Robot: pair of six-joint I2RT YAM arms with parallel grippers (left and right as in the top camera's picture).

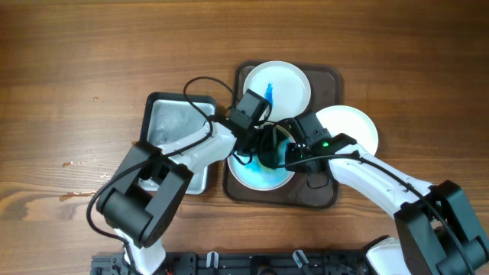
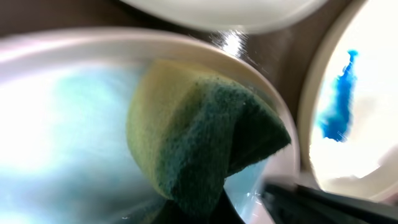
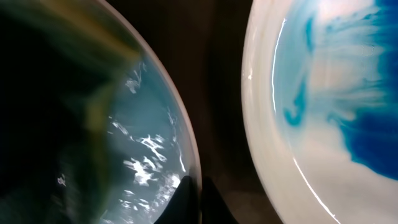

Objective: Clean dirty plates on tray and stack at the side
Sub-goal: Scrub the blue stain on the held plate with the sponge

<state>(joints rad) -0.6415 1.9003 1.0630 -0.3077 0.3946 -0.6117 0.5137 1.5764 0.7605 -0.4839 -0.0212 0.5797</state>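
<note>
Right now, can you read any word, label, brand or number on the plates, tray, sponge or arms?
None readable in any view. The stained plate, the plate under the sponge, the sponge, the right plate, brown tray and metal pan carry no print.
The blue marks are smears, not writing.
Only sign: a green light on the right arm.

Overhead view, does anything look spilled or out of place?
There is blue liquid smeared on the far plate and spread thinly across the near plate under the sponge. The white plate overlaps the tray's right edge rather than sitting clear of it.
</note>
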